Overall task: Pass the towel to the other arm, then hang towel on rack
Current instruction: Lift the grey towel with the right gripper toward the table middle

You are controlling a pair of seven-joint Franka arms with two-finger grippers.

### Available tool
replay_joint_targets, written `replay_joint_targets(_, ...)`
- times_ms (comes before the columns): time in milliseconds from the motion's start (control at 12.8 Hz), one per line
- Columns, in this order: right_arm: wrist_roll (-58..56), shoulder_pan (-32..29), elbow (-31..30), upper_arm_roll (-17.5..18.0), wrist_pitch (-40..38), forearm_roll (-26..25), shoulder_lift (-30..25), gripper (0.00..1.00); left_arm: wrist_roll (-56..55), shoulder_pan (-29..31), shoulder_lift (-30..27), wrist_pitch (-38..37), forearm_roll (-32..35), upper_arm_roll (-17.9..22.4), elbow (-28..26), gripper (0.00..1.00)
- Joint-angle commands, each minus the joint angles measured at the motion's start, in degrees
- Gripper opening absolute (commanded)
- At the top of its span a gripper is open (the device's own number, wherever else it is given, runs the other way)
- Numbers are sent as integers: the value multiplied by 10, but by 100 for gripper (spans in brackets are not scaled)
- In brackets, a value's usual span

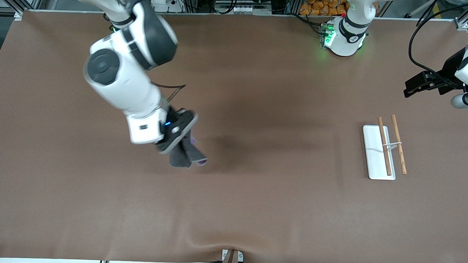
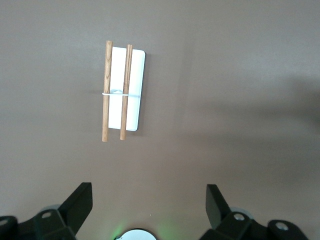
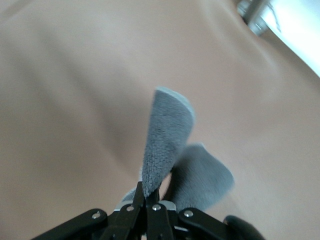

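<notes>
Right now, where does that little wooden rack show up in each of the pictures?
Front view: the rack stands on the table at the left arm's end.
Left wrist view: it sits on the brown table, under the waiting, open left gripper.
Right wrist view: not in it.
Shared landmark: the brown table.

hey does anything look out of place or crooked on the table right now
Nothing stands out. The rack stands upright with both rods parallel; the right gripper holds the towel above the table; the left gripper waits open.

I see my right gripper (image 3: 146,204) pinching the grey towel (image 3: 167,145) at bottom centre, cloth hanging over the brown table (image 3: 65,100).
</notes>
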Motion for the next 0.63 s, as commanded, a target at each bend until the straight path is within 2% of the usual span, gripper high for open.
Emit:
replay_joint_targets(0,-28,67,3,-6,30,-1,-5,0,-1,-2,6,12,-10,-3,8,100)
replay_joint_targets(235,-28,120,3,-7,57,-1,-5,0,-2,-2,13,23,-13,-3,10,100)
replay_joint_targets(547,-47,156,1,-6,103,2,-3,0,-2,-2,14,23,-14,-4,7,100)
